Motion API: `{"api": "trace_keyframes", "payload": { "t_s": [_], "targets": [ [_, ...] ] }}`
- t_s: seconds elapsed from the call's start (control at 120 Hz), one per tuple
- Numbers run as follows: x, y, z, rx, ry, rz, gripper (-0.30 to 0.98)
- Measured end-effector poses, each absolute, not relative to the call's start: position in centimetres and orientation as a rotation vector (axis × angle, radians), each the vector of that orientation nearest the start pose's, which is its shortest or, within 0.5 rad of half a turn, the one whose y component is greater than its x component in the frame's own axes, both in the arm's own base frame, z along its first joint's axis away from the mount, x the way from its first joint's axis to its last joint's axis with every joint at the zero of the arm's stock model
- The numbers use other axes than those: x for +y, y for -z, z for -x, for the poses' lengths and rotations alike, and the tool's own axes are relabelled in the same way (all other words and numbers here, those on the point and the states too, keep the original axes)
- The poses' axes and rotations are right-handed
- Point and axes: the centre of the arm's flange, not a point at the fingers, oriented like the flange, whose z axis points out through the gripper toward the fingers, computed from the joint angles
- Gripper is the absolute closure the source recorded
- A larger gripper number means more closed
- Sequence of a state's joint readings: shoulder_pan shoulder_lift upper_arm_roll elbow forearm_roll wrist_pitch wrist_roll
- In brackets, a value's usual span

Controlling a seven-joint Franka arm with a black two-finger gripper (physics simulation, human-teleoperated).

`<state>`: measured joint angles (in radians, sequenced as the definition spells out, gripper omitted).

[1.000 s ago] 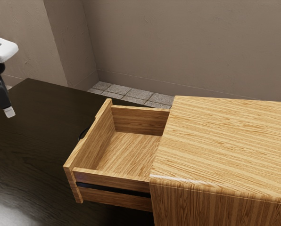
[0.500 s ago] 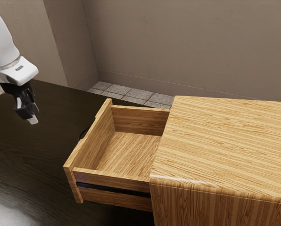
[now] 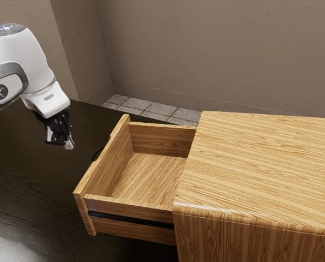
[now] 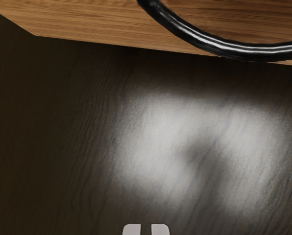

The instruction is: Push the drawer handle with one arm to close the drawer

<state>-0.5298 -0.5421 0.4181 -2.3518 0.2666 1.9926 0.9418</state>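
Observation:
The gripper (image 3: 69, 146) is above the dark table on the exterior view's left, pointing down, a short way from the drawer's front. Its fingertips are nearly together with nothing held, and at the wrist view's lower edge the gripper (image 4: 146, 230) has a thin gap between its pale tips. The wooden drawer (image 3: 151, 174) stands pulled out of its cabinet. On the outer face of its front is a curved black handle (image 3: 96, 155), partly hidden by the front panel. The glossy handle (image 4: 229, 49) arches over the wooden front (image 4: 97, 24), apart from the gripper.
The wooden cabinet (image 3: 260, 164) fills the exterior view's right side. The dark table (image 3: 31, 196) extends below the gripper and along the drawer's front. A tiled floor (image 3: 151, 106) and a plain wall (image 3: 217, 54) lie behind.
My arm and gripper have moved toward the exterior view's right, nearer the drawer's front. The drawer has stayed where it was.

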Motion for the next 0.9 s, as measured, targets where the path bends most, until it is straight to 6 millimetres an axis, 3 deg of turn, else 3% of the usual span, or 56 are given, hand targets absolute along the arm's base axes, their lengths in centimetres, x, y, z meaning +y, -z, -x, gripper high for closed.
{"api": "trace_keyframes", "payload": {
  "t_s": [0.308, 0.9],
  "targets": [
    [-5.8, -50.4, -43.3, 1.848, 0.209, 2.44, 0.78],
    [-10.9, -50.2, -43.3, 2.003, 0.289, 2.355, 0.79]
  ]
}}
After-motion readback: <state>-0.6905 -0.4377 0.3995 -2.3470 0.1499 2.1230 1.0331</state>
